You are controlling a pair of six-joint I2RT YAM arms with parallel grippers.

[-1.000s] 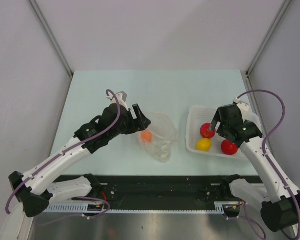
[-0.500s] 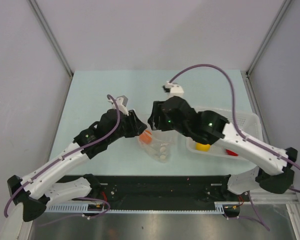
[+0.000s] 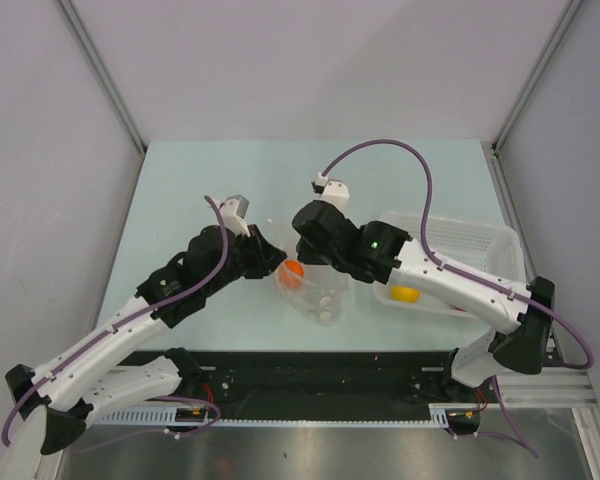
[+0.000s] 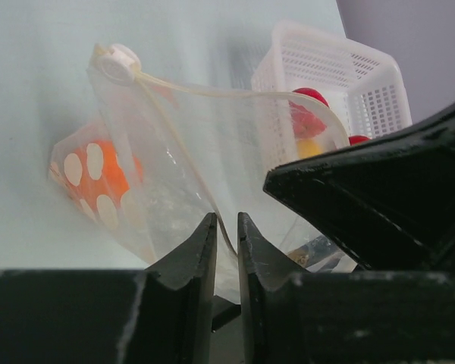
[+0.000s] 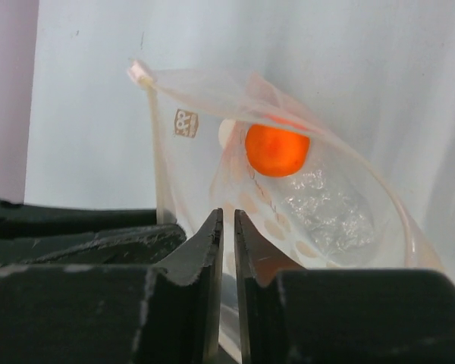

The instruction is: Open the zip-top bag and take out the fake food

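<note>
The left gripper (image 4: 226,221), nearly closed, pinches the rim of the clear, white-dotted zip-top bag (image 3: 325,295) at mid bench (image 3: 180,190), with an orange toy fruit (image 5: 277,149) inside; the right gripper, closed on nothing, is at the bag's opening. A second ago the right gripper hung open over the white basket (image 3: 480,240).

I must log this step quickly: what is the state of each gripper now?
Left gripper: closed, pinching the rim of the zip-top bag.
Right gripper: closed, holding nothing, at the same bag's opening.

Pale green table (image 3: 180,180) in front of me, dotted zip-top bag (image 3: 323,297) sitting mid-table, white perforated basket (image 3: 475,238) just right of it, both nearer my side.
</note>
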